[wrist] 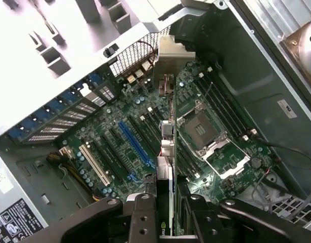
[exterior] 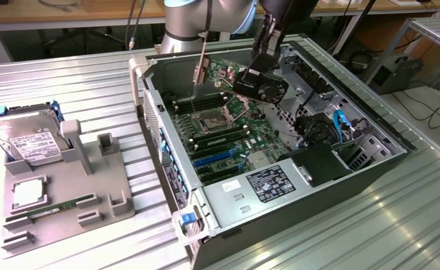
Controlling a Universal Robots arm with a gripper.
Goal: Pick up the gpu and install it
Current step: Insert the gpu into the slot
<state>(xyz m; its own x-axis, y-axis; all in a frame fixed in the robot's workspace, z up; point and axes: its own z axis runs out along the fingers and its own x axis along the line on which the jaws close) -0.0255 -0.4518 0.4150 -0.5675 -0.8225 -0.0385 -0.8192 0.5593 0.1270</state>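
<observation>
Corrugated metal tabletop (exterior: pixel 385 225) carrying an open computer case (exterior: pixel 370 126) laid on its side.

- gpu (exterior: pixel 263 85): dark card with black fan face, clenched between the fingers (wrist: pixel 143 218) of the gripper (exterior: pixel 264 61). It hangs in the air under the fingertips, over the case opening. In the wrist view it runs edge-on away from the fingers.
- silver end bracket (exterior: pixel 200 70): at the card end farthest from the fingers, hanging over the case opening, inward of the rear wall. It seems clear of the wall, though contact cannot be judged.
- motherboard (exterior: pixel 231 143): below the fingers, with the processor socket (wrist: pixel 202 129) to one side of the held card and the blue slot (wrist: pixel 131 144) to the other.
- power supply (exterior: pixel 269 183): in the case, well apart from the fingers.
- grey fixture tray (exterior: pixel 111 205): outside the case, far from the fingers. It holds a hard drive (exterior: pixel 28 138), a processor chip (exterior: pixel 26 191) and a memory stick (exterior: pixel 51 211).
</observation>
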